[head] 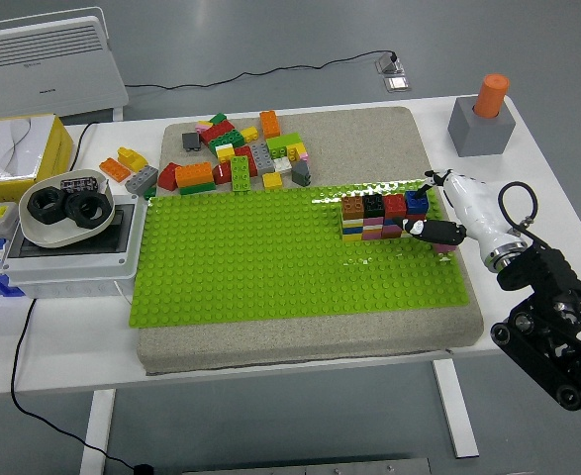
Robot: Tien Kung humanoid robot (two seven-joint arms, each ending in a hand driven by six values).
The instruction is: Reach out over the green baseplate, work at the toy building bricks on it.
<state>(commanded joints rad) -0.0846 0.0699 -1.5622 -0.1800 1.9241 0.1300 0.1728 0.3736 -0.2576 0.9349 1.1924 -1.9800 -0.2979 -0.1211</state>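
— Bricks first; where do they stand, and what are you at?

— Green baseplate [270,257] lies on a grey foam pad [369,134] on the white bench [270,371]; near its far right corner stands a short wall of stacked bricks [381,218], brown, black, red and blue on top, pink and yellow beneath; my right hand [446,220] is at the wall's right end, so I judge the step to be working at that end brick, pressing or prising it; which of the two I cannot say.

— And your fingers?

— Fingers [436,230] are dark-tipped and curled in low beside the blue end of the wall; something pink shows just under them, but whether they have it gripped or merely touch it is too small to tell; my left arm is not to be seen.

— What does the next move ask?

— A square, steady push or pull along the stud line, I think; a skewed one could topple the wall or shift the plate on the foam; the loose brick pile [236,153] beyond the plate's far edge is well apart and untouched.

— Any writing?

— Yellow box [13,148] at the left carries print, and the white heater [48,64] behind has a small mark; neither is legible to me.
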